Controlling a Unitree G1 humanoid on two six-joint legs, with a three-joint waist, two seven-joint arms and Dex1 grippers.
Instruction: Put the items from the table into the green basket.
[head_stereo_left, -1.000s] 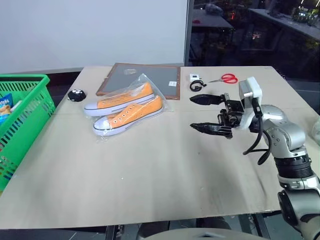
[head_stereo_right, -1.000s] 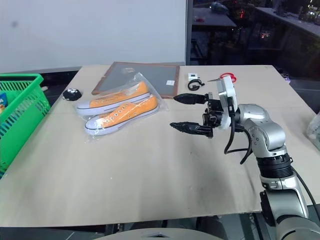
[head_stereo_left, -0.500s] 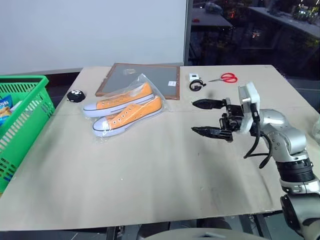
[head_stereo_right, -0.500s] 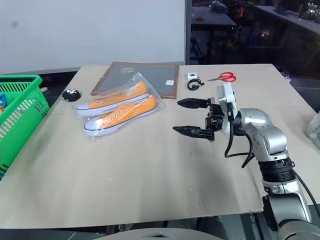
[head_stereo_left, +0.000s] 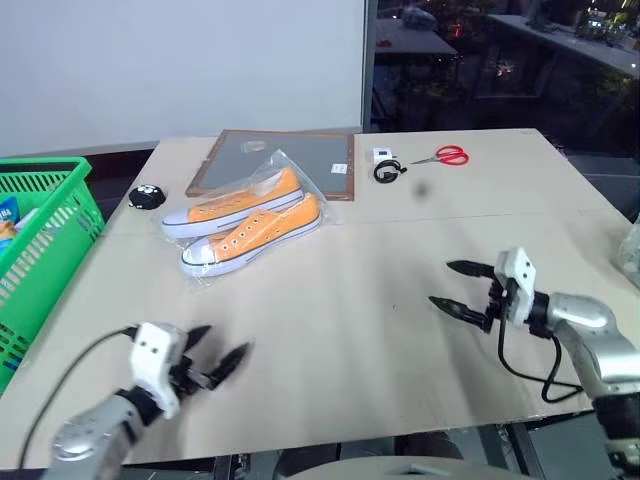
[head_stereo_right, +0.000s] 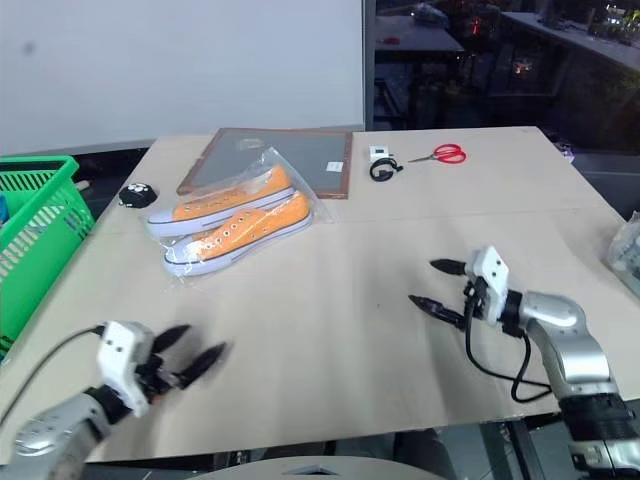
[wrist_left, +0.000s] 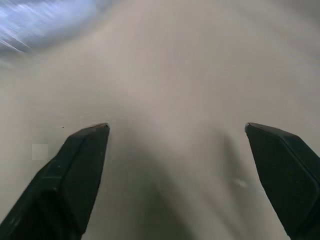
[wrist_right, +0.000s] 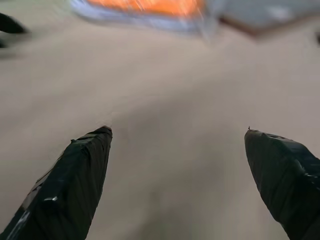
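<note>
1. A pair of orange canvas sneakers (head_stereo_left: 243, 212) with white soles lies in a clear plastic bag, partly over a wood-framed grey board (head_stereo_left: 305, 160).
2. Red-handled scissors (head_stereo_left: 445, 156), a small white-and-black gadget (head_stereo_left: 385, 166) and a round black object (head_stereo_left: 147, 197) lie apart on the matte beige table (head_stereo_left: 340, 330).
3. The green basket (head_stereo_left: 45, 250), lattice-sided plastic, stands at the table's left edge; a blue printed packet (head_stereo_left: 8, 215) shows inside, its writing unreadable.
4. The left gripper (head_stereo_left: 215, 358) and right gripper (head_stereo_left: 458, 287) hover low, fingers spread, grasping nothing.
</note>
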